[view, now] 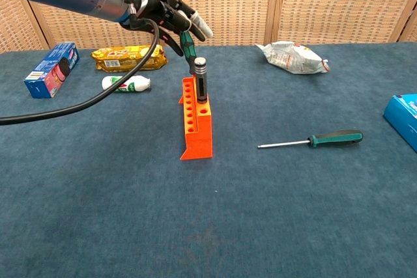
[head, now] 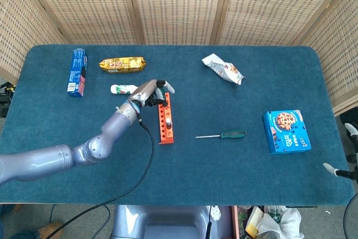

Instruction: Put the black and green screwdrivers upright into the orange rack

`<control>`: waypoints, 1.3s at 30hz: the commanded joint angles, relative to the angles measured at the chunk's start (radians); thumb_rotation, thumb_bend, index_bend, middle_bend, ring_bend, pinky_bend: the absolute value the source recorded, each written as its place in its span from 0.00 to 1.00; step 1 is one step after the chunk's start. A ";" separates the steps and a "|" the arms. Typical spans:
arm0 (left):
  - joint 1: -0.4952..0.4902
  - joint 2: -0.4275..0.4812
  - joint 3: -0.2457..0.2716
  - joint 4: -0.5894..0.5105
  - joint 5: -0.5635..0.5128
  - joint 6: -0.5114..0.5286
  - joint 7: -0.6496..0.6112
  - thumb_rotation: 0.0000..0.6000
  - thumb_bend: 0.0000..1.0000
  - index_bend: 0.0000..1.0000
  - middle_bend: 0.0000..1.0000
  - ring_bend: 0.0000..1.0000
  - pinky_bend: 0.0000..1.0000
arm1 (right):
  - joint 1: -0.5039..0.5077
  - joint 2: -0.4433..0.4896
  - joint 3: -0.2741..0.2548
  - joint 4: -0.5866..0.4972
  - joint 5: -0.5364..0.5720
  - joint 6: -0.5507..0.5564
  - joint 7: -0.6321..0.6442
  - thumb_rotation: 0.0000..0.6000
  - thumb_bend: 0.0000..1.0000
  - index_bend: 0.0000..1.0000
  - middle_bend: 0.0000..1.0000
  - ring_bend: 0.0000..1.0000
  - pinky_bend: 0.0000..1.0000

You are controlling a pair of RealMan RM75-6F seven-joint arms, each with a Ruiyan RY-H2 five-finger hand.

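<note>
The orange rack [view: 196,126] [head: 166,121] stands mid-table. A black screwdriver [view: 201,80] with a silver cap stands upright in it. Behind it a green-and-black screwdriver [view: 189,50] leans in a back hole. My left hand [view: 168,14] [head: 150,91] hovers over that handle's top with fingers spread around it; I see no firm grip. Another green-handled screwdriver [view: 333,138] [head: 222,135] lies flat to the right of the rack. Only fingertips of my right hand [head: 337,172] show at the right edge, apart and holding nothing.
A blue box [head: 78,71], a gold snack packet [head: 122,64] and a small white bottle [head: 124,88] lie behind and left of the rack. A crumpled white bag [head: 224,69] is at the back right, a blue cookie box [head: 286,131] at the right. A black cable hangs from my left arm.
</note>
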 commanded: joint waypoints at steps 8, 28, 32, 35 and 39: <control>-0.003 0.021 0.016 -0.028 0.023 -0.021 -0.027 1.00 1.00 0.36 0.23 0.16 0.26 | -0.001 0.002 0.000 -0.002 -0.002 0.001 0.004 1.00 0.00 0.00 0.00 0.00 0.00; -0.041 0.049 0.068 -0.066 0.038 -0.066 -0.067 1.00 1.00 0.37 0.23 0.16 0.26 | -0.002 0.003 -0.001 -0.003 -0.006 0.004 0.006 1.00 0.00 0.00 0.00 0.00 0.00; -0.045 0.051 0.071 -0.069 0.045 -0.064 -0.079 1.00 1.00 0.37 0.23 0.16 0.26 | -0.002 0.004 0.000 -0.003 -0.006 0.004 0.010 1.00 0.00 0.00 0.00 0.00 0.00; -0.043 0.055 0.070 -0.074 0.055 -0.069 -0.093 1.00 1.00 0.36 0.23 0.16 0.26 | -0.003 0.006 0.000 -0.004 -0.007 0.005 0.014 1.00 0.00 0.00 0.00 0.00 0.00; -0.036 0.078 0.069 -0.092 0.079 -0.104 -0.115 1.00 1.00 0.37 0.23 0.16 0.26 | -0.005 0.009 0.000 -0.006 -0.009 0.007 0.017 1.00 0.00 0.00 0.00 0.00 0.00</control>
